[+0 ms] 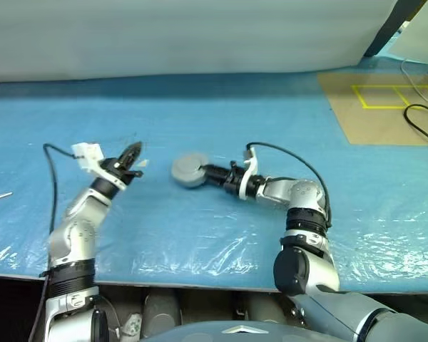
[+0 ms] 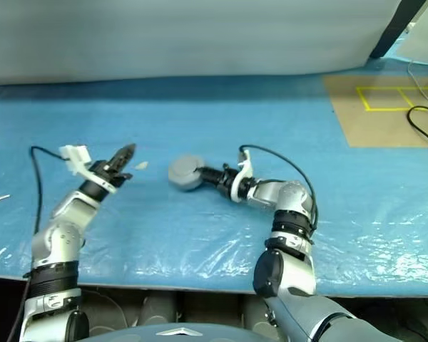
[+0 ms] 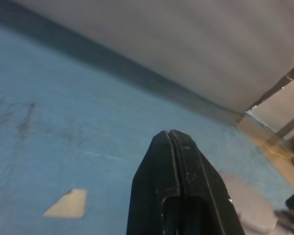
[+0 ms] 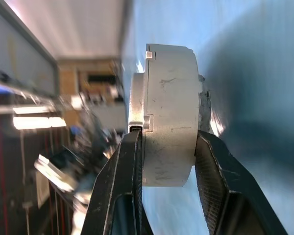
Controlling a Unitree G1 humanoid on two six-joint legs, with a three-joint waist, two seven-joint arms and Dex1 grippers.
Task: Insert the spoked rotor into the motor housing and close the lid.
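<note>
On blue table (image 1: 200, 235): right gripper (image 1: 203, 173) pinches housing (image 1: 188, 169) with lid (image 4: 136, 105) seated on it.
Fingers clamp across the stack, one on the lid face, one on the housing's far face, likely to squeeze the lid home. Rotor hidden, presumably inside. Left gripper (image 1: 132, 153) hangs apart to the left, fingers pressed together, empty, clear of the work.

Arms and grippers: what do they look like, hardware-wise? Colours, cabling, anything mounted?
Both arms are silver-grey metal with rounded joint housings and black bands at the joints. Each ends in a black wrist section, a white bracket and a gripper with two black, tapered jaws: left gripper, right gripper. A thin black cable loops from each wrist back along its arm. The jaw surfaces look scuffed in the wrist views.
</note>
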